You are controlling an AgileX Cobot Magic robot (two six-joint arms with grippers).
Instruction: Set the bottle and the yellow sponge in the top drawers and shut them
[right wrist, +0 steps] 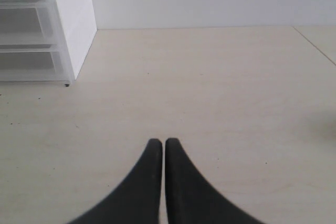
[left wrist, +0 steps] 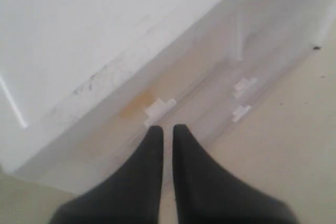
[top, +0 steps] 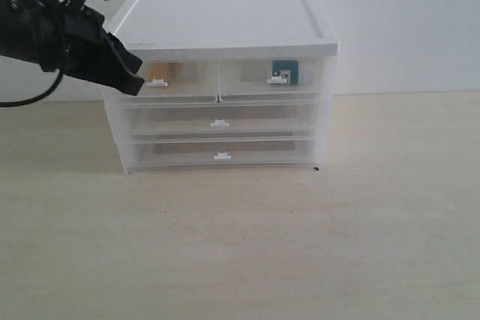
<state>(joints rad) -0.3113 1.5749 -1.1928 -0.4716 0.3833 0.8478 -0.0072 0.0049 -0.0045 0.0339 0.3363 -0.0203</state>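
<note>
Both top drawers of the white-topped drawer unit [top: 225, 24] sit pushed in. The yellow sponge [top: 161, 72] shows as an orange patch behind the front of the top left drawer [top: 184, 88]. The bottle [top: 285, 73], with its teal label, stands inside the top right drawer [top: 255, 84]. My left gripper [top: 133, 74] [left wrist: 167, 128] is shut and empty, its tips in the air clear of the top left drawer's front. My right gripper [right wrist: 164, 141] is shut and empty over bare table, away from the unit's side [right wrist: 73, 19]; the exterior view does not show it.
Two full-width drawers [top: 219, 122] below are shut. The unit stands at the back of a light wooden table [top: 300, 245], close to a white wall. A black cable [top: 34, 99] hangs from the left arm.
</note>
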